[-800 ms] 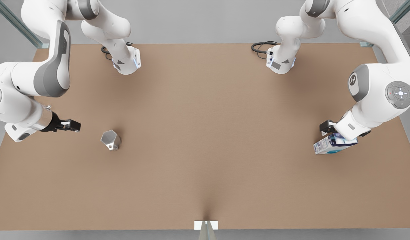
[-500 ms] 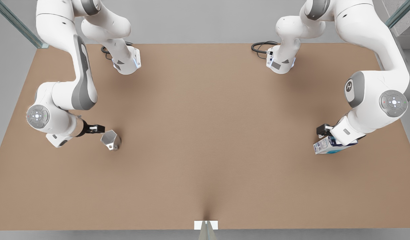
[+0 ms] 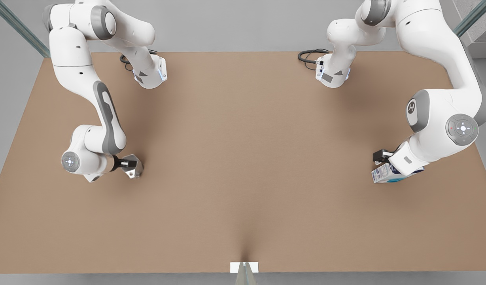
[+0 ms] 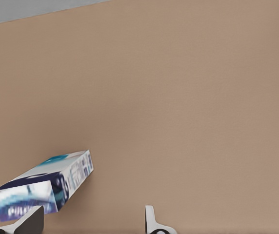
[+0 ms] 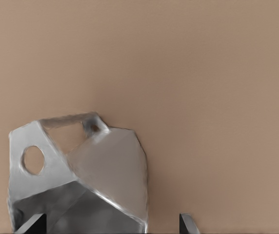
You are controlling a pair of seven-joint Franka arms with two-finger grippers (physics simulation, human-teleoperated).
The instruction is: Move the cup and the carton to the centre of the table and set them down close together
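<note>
Plain brown table, grey surround. Cup at mid-left of front view, right gripper at it, fingers spread wide w/ cup partly between; faceted metal looks stiff, slick, so grip flat facets. Carton at mid-right near table edge, left gripper over it, fingers wide apart; prob. light, take the long sides. Centre wide open.
</note>
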